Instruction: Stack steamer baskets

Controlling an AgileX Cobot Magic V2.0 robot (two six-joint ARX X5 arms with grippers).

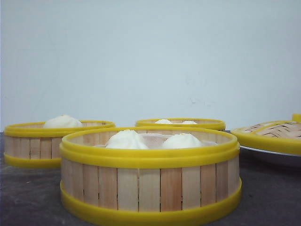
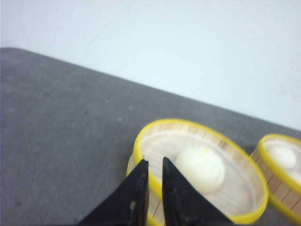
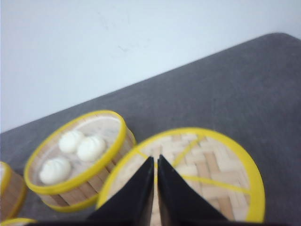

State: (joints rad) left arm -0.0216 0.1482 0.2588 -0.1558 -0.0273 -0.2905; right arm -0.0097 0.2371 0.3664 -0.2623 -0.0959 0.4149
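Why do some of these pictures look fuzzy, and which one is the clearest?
The front view is clearest: the near steamer basket shows crisp wooden slats. The left wrist view is soft and blurry, so the bun looks like a smooth blob and the left gripper has fuzzy edges. The right wrist view is blurry too, smearing the woven lid under the right gripper.

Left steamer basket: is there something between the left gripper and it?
Nothing visible. In the left wrist view the left gripper hangs over the near rim of the left steamer basket, jaws slightly apart, with one bun inside.
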